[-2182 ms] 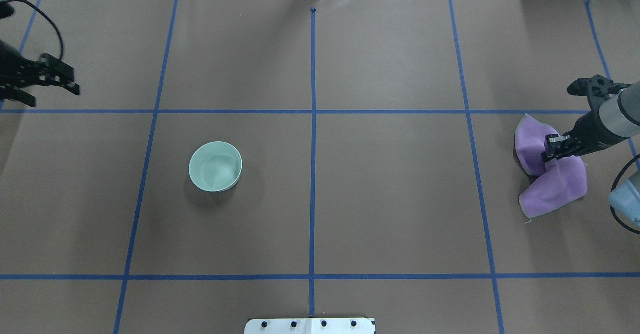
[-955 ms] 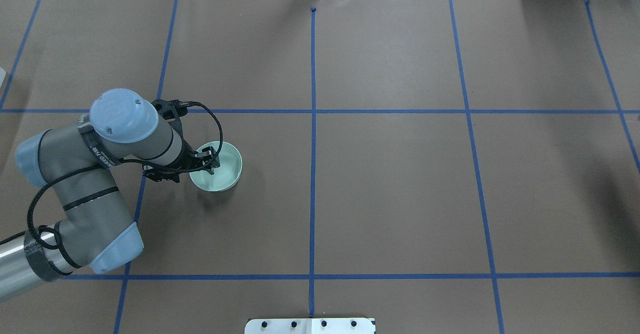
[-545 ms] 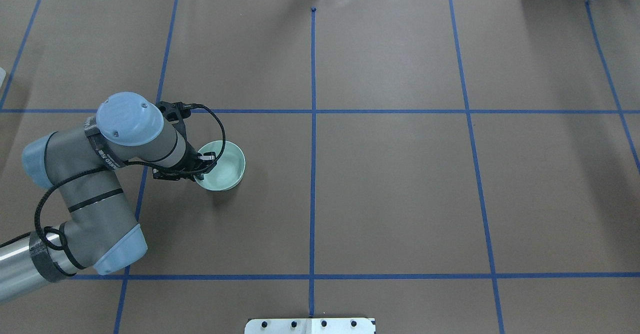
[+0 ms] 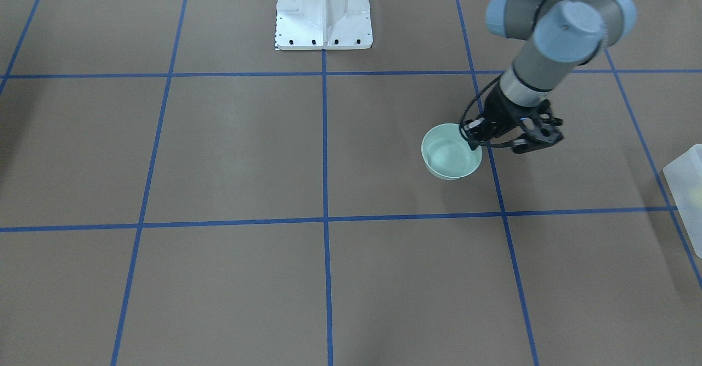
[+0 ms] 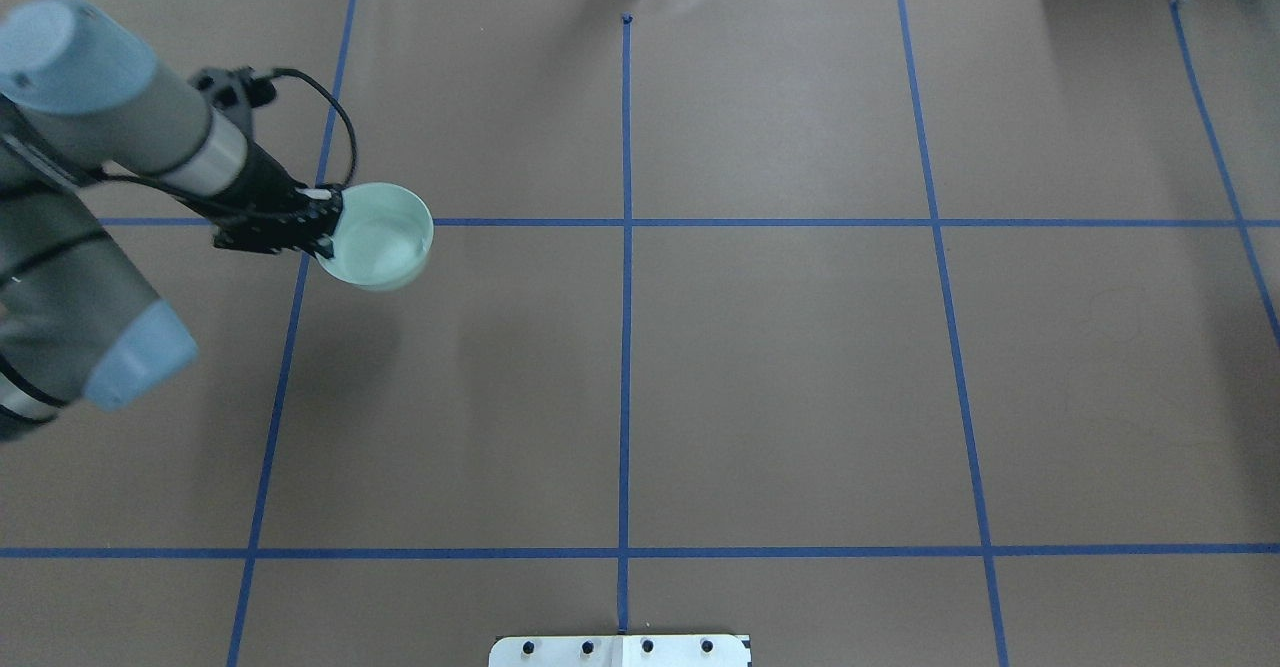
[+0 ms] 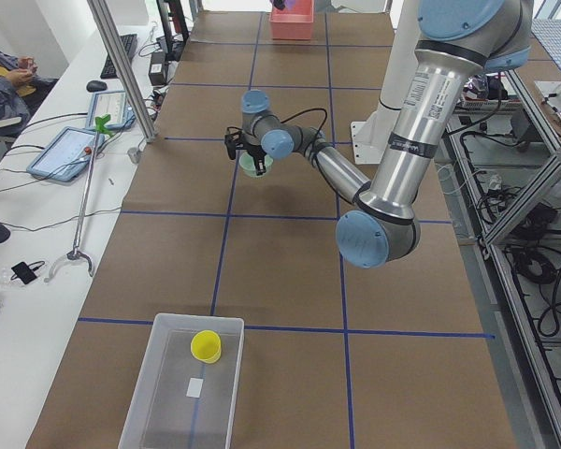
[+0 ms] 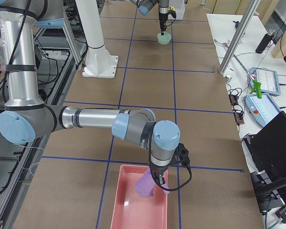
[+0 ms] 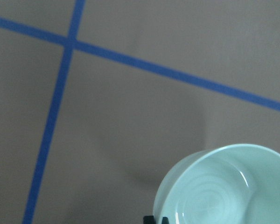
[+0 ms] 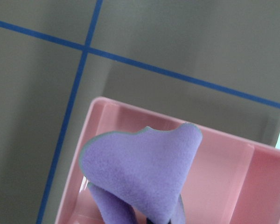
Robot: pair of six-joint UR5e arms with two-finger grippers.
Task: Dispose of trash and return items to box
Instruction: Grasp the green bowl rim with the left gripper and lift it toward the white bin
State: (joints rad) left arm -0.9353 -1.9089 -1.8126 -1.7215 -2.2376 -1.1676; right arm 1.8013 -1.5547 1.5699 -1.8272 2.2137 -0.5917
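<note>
My left gripper [image 5: 327,220] is shut on the near-left rim of the pale mint-green bowl [image 5: 382,238] and holds it above the table, as the front view shows too [image 4: 451,153]. The left wrist view shows the bowl [image 8: 224,186] empty. The translucent box [image 6: 168,402] stands at the table's left end with the yellow cup [image 6: 206,345] inside; its corner shows in the front view [image 4: 685,182]. My right gripper [image 7: 158,183] holds a purple cloth [image 9: 144,168] over a pink tray [image 9: 224,158] at the table's right end.
The white pedestal base [image 4: 323,12] stands at the robot's side of the table. Blue tape lines grid the brown table cover. A metal post [image 6: 122,70] and operators' devices stand beyond the far edge.
My left gripper came to the bowl, shut on its rim, and has lifted it up and toward the far left. My right arm and the purple cloth left the overhead view.
</note>
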